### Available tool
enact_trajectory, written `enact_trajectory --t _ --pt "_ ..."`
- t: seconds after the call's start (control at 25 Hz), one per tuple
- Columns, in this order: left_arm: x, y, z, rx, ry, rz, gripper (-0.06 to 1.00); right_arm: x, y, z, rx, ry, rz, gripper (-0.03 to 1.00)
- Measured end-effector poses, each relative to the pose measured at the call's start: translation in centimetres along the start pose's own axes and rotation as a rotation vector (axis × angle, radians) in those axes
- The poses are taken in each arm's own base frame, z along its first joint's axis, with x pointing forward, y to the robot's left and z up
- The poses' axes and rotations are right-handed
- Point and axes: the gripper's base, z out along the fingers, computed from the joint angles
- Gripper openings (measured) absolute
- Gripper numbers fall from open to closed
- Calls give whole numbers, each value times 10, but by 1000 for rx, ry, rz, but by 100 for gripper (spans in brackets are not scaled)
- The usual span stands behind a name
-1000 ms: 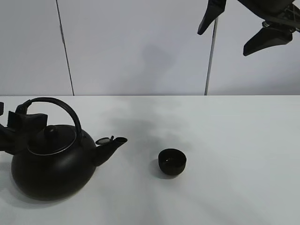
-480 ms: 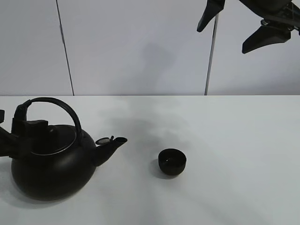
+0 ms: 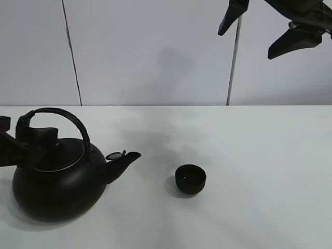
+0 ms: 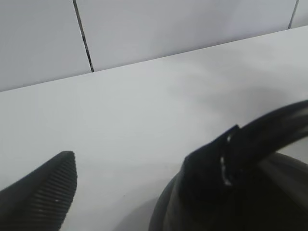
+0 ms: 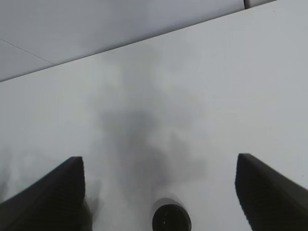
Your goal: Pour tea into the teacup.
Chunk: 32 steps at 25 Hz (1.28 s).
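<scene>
The big black kettle [image 3: 57, 181] stands at the table's left, spout pointing right. The teacup [image 3: 190, 179], a tiny glossy black bowl, stands upright right of the spout, apart from it; it also shows in the right wrist view [image 5: 171, 219]. My left gripper [image 3: 25, 128] is open at the left end of the kettle's arched handle [image 3: 67, 116]. In the left wrist view the left gripper [image 4: 139, 161] has one finger [image 4: 45, 195] free over the table and the other against the handle [image 4: 274, 125]. My right gripper [image 3: 262, 28] hangs open and empty high above the teacup, as its wrist view [image 5: 159, 163] shows.
The white table [image 3: 259, 155] meets a white panelled wall [image 3: 155, 52] at the back, with dark vertical seams. Nothing else stands on the table.
My left gripper dipped, then rose slightly beside the kettle handle. The kettle, the teacup and the right gripper have barely moved.
</scene>
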Motion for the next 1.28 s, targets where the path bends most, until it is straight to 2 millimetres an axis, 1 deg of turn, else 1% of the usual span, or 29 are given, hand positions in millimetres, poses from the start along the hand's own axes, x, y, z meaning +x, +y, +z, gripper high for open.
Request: enact_trajectory --t 0.08,0.16,0.24,0.48,0.56,0.84,1.28 --pt "0 0 0 -2 -2 -1 61 0 0 0 0 0 1 59" --pt "0 0 0 -4 -1 -2 55 0 0 0 0 0 1 59" --pt "0 0 0 -4 -1 -2 47 0 0 0 0 0 1 59" --pt "-1 -3 1 32 -3 16 15 0 0 0 0 0 1 59" --pt "-1 -3 1 27 1 27 9 0 0 0 0 0 1 59" --pt "-9 -1 1 27 17 66 9 0 0 0 0 0 1 59" --pt "-41 -8 25 96 -114 122 9 -1 0 0 -4 -12 1 59"
